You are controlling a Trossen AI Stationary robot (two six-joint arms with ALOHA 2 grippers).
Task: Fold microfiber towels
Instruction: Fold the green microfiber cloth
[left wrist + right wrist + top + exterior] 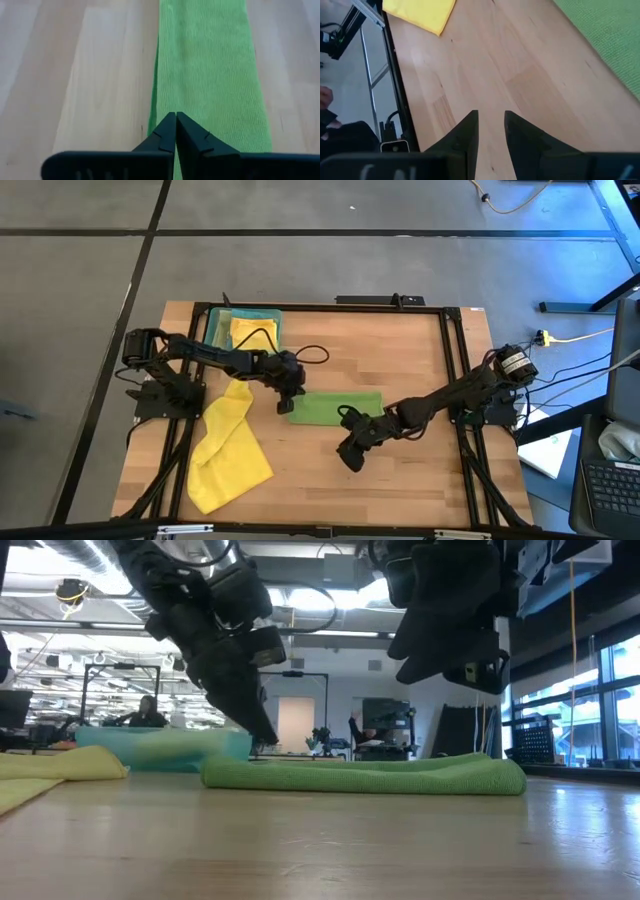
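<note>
Microfiber towels are the work here, and the left gripper [285, 406] hovers a little above the near end of the bright green towel [335, 406], its 2 fingers [165, 134] pressed together over the cloth. In the left wrist view the tips meet over the green fabric itself, closed on nothing. The towel lies as a long folded strip across the middle of the table [400, 350], lying low with softly rounded edges in the low view.

Outward from there, the right gripper [350, 456] hangs above bare wood just beside the strip's long side, fingers parted a little and grasping nothing.

A yellow towel [228, 448] sprawls unfolded over the table's left part, well apart from the green one. Another yellow cloth [245, 330] lies in the teal tray [214, 323] at the far left corner.

My judgement on handling: the cloth is light, limp and thin, with a grippy nap, so it will not slide out of a pinch, but it will droop and drag behind whatever lifts it. The layers of the fold may separate if only the top one is caught. Best hold is at a corner or end edge, taking all layers, with the other end pinned or lifted in step.
</note>
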